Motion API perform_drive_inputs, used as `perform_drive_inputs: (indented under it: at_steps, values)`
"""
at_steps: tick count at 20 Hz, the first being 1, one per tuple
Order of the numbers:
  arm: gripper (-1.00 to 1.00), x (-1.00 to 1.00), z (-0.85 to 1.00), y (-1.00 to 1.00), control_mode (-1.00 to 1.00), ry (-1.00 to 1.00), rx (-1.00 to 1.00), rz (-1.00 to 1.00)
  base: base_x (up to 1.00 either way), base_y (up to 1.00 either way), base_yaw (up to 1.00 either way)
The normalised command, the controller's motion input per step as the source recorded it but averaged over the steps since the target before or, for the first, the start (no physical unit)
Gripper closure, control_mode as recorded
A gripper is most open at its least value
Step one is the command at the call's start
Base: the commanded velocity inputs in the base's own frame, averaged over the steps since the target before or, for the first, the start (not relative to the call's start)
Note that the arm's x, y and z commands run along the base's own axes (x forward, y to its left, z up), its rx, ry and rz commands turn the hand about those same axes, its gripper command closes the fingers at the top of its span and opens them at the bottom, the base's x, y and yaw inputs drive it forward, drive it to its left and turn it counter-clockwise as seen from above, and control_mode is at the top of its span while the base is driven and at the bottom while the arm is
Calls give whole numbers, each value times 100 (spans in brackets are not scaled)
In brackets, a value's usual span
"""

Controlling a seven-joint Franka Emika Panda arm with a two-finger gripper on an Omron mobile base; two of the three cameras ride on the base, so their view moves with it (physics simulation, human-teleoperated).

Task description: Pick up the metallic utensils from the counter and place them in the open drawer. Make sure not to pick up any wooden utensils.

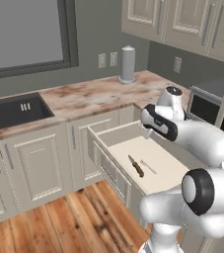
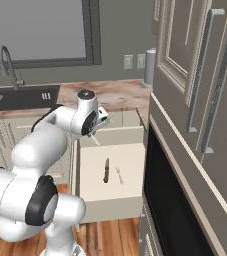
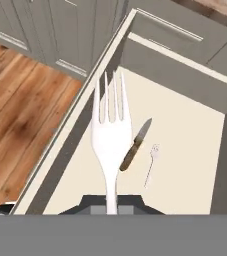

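Knife (image 3: 135,145) and a small fork (image 3: 152,162) already lie mid-drawer (image 3: 195,150), while the gripper (image 3: 111,202), clamped on a pale fork (image 3: 110,140), hovers above them, unreleased.

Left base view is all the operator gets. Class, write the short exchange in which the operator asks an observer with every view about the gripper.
Operator: Is the gripper holding anything?
Observer: Yes. The gripper is shut on the handle of a pale fork.
Operator: Where is that fork?
Observer: Over the open drawer. In the hand view its neck covers part of the handle of the knife lying inside.
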Motion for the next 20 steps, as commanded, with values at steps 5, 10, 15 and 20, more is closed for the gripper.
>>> perform_drive_inputs:
  at_steps: [5,10,15,20]
  values:
    - [100,75,-83,-35,-100,11,3,-14,0,0,0]
    - [100,42,-100,-15,-100,1,-3,-21,0,0,0]
    - [100,10,-90,-28,-100,0,-4,-19,0,0,0]
    - [100,0,-74,-30,-100,0,-2,-14,0,0,0]
